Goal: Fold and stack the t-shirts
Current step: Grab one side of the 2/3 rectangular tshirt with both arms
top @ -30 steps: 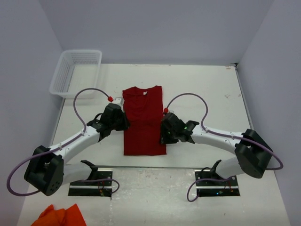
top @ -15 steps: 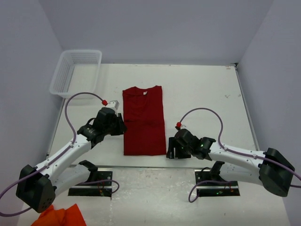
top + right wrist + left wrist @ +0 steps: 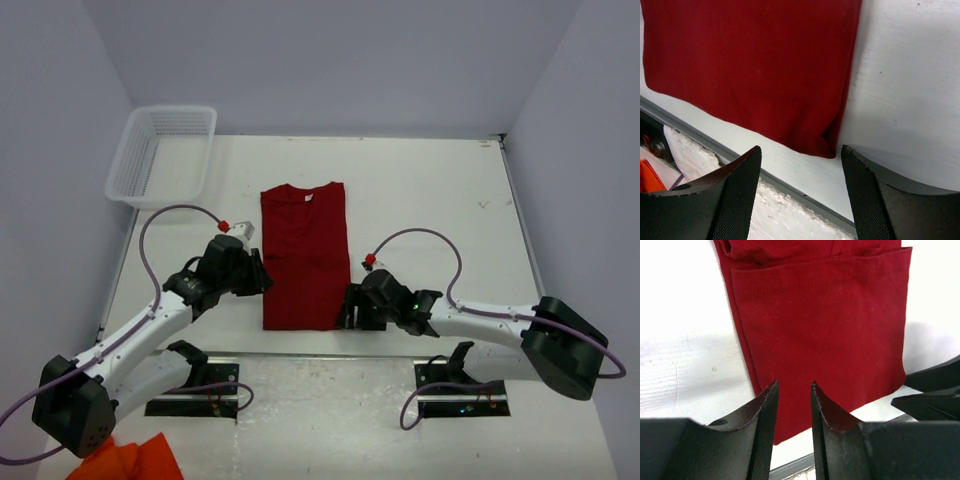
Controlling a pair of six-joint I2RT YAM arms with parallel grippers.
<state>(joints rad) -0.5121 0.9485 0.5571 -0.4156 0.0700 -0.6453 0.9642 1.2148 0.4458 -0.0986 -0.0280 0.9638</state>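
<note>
One red t-shirt [image 3: 305,255], folded long I think, lies mid tabletop [image 3: 430,190] by the near edge. One white basket [image 3: 165,150] sits at the far left corner. Both jaws are apart, holding nothing.

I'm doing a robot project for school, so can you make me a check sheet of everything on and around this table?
Surface: white table, lightly scuffed.
Job's things: one red t-shirt, folded into a long strip, lying flat, collar at the far end.
Clutter: empty white basket at the far left corner; orange cloth near the left arm's base.
Jaws: left jaws narrowly apart over the shirt's left edge; right jaws wide at its near right corner; both hold nothing.
Cables: purple cable loops above the left arm, another above the right.
Surroundings: plain pale walls.
</note>
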